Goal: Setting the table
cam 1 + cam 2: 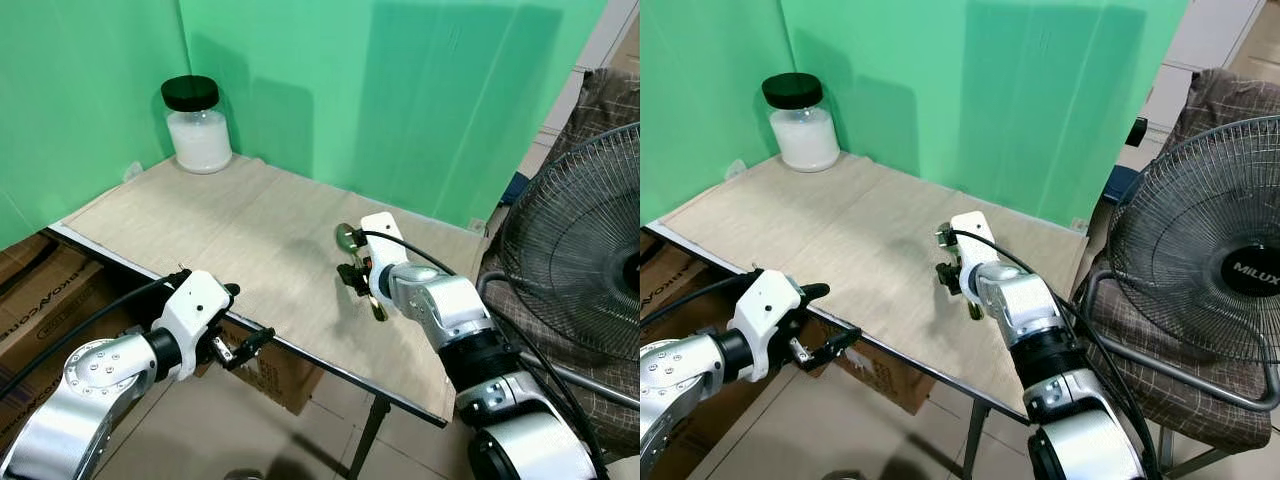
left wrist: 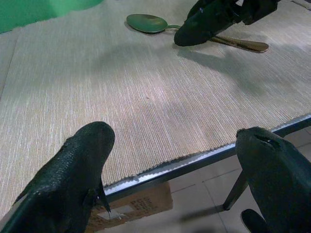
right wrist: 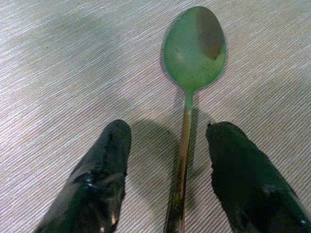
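- Spoon [image 3: 193, 58] lies flat on the tabletop [image 1: 250, 240], toward its right edge and well apart from the far left corner; its bowl points to the far edge and its handle runs back toward the near edge
- At the far left corner stands a glass jar [image 1: 200, 135] with a black lid, part full of something white, well away from the work
- Left gripper [image 2: 180, 179] hangs just off the near edge of the tabletop, a little above its level, its two black fingers spread wide apart with nothing between them; the silver forearm reaches in from the lower left and looks idle
- Right gripper [image 3: 167, 179] hovers over the spoon's handle, forearm bent in from the lower right and wrist turned down toward the cloth; its fingers stand apart, one on each side of the thin stem, and do not seem to touch it
- As a judgement, the spoon is light, stiff metal, smooth and likely slippery, and it lies so flat on the woven cloth that little of it stands proud to catch
- The narrow stem just below the bowl looks the best place to close on, with the fingers squarely across it so it cannot twist or slide out
- Beyond the right edge stands a floor fan [image 1: 590, 260], near the right arm's elbow
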Motion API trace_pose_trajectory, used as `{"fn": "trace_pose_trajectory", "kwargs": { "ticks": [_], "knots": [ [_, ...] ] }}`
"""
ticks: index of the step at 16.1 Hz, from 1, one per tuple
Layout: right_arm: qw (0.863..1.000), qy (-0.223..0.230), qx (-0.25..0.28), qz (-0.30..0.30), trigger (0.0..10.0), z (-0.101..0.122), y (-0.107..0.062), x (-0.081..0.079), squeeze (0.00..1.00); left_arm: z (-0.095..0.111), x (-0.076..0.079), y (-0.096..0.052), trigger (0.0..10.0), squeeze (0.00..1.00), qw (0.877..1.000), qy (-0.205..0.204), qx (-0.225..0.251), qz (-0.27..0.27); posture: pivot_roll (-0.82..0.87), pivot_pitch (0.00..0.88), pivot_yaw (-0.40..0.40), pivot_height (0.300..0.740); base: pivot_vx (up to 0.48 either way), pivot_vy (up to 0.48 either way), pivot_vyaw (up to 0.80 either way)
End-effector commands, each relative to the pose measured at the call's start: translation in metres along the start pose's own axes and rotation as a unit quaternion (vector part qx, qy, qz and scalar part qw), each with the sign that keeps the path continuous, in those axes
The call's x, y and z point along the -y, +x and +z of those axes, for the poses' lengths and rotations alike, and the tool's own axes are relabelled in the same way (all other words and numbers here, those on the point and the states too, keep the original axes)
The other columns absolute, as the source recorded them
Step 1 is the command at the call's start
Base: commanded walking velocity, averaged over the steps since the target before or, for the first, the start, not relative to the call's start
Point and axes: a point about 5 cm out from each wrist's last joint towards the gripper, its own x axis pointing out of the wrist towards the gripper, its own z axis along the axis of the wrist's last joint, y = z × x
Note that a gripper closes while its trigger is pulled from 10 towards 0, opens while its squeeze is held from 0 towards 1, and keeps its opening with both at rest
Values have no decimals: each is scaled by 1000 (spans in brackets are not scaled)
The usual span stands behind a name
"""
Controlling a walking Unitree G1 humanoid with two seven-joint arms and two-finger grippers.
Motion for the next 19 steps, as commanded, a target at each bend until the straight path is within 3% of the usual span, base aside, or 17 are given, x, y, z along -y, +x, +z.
{"fn": "trace_pose_trajectory", "kwargs": {
  "ticks": [1,10,19],
  "knots": [
    [1000,1,13,-6,0,6,-1,4,0,3,3,0,10000,0,1000,6,2,-11,191,0,-31,740,0,0,0],
    [1000,12,-13,4,0,0,3,3,0,1,3,2,10000,0,1000,9,0,-16,191,0,-33,740,0,0,0],
    [1000,12,-7,9,0,1,3,3,0,1,2,1,10000,0,1000,13,-1,-15,196,0,-35,740,0,0,0]
  ]
}}
